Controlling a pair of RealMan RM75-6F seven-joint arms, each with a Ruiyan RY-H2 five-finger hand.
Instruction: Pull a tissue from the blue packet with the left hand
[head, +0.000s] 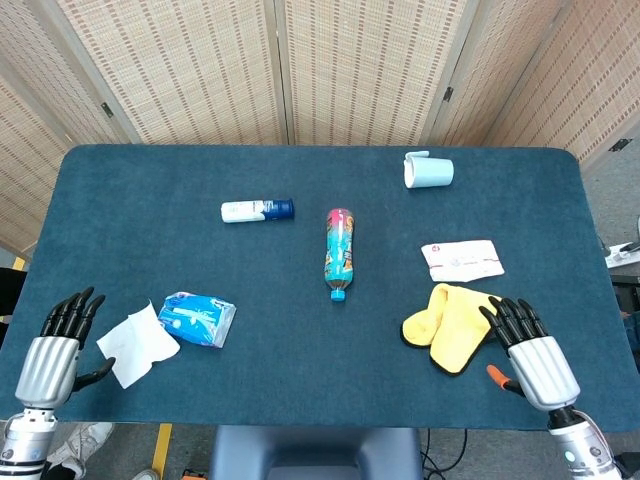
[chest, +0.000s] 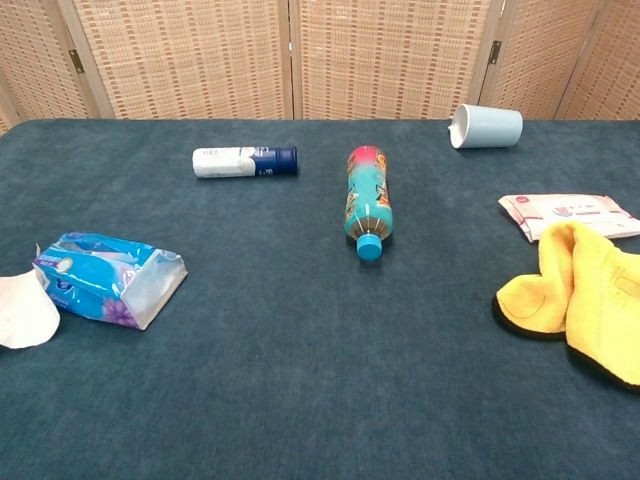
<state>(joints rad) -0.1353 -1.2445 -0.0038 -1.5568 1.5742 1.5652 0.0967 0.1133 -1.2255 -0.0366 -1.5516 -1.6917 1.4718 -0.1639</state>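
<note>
The blue tissue packet (head: 197, 318) (chest: 108, 278) lies near the table's front left. A white tissue (head: 138, 344) (chest: 22, 310) lies flat on the cloth just left of the packet, free of it. My left hand (head: 55, 350) is beside the tissue's left edge at the table's front-left corner, fingers spread and straight, thumb close to the tissue's corner, holding nothing. My right hand (head: 535, 355) rests open at the front right, its fingertips at the edge of the yellow cloth (head: 450, 325). The chest view shows neither hand.
A white-and-blue tube (head: 257, 210) and a colourful bottle (head: 339, 253) lie mid-table. A pale blue cup (head: 429, 171) lies on its side at the back right. A wipes packet (head: 462, 259) sits above the yellow cloth. A small orange object (head: 496, 375) is by my right thumb.
</note>
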